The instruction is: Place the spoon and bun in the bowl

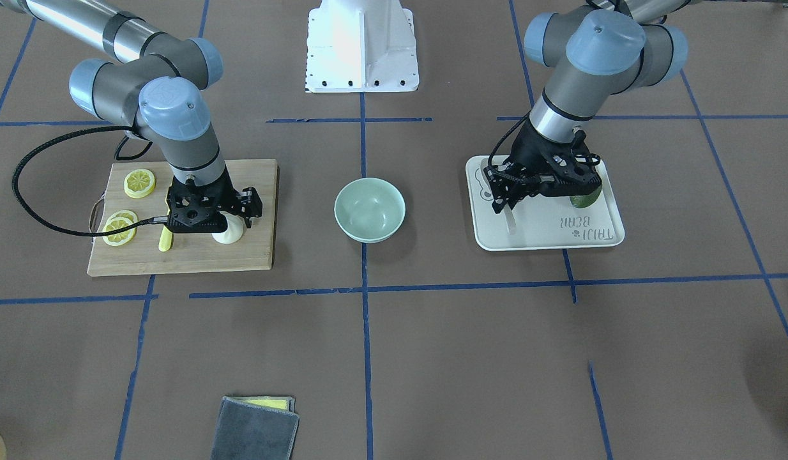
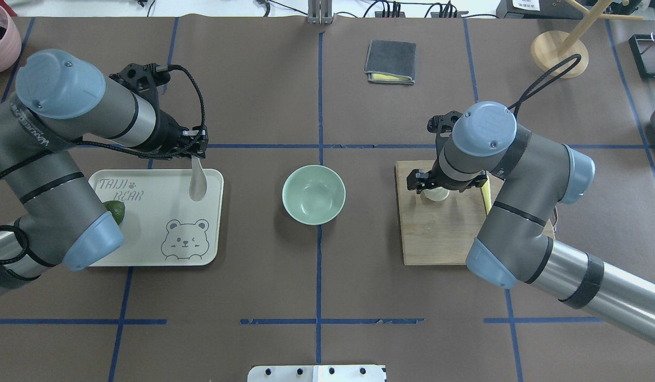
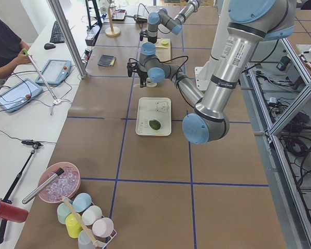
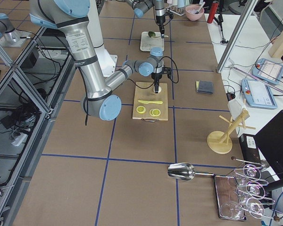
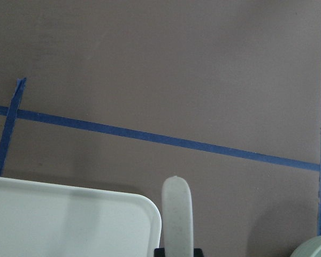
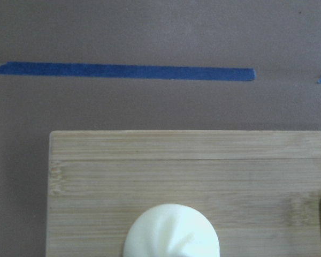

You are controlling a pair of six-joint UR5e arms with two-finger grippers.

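Two pincers are at work, one toward each end of the worktop. The left pincer is closed tight on the middle of the spoon. One end of the spoon hangs out from the fingertips, above the corner of the white tray that lies farthest from the robot and nearest the bowl. I judge it to be clear of the tray, though the height is hard to read. The right pincer sits low over the bun, which rests on the wooden board toward the worktop's right edge. Its fingers stand wide open and do not yet have the bun. The bowl stands empty at the middle of the worktop, between tray and board and well apart from both pincers. Held by its middle, the spoon could pivot or slip on the way over, or a free end could strike the bowl's rim and tip the bowl. The domed bun may squirt sideways if pinched off-centre. Both arms also head for the same spot and could meet there. An avocado shares the tray, and a yellow knife and lemon slices share the board.
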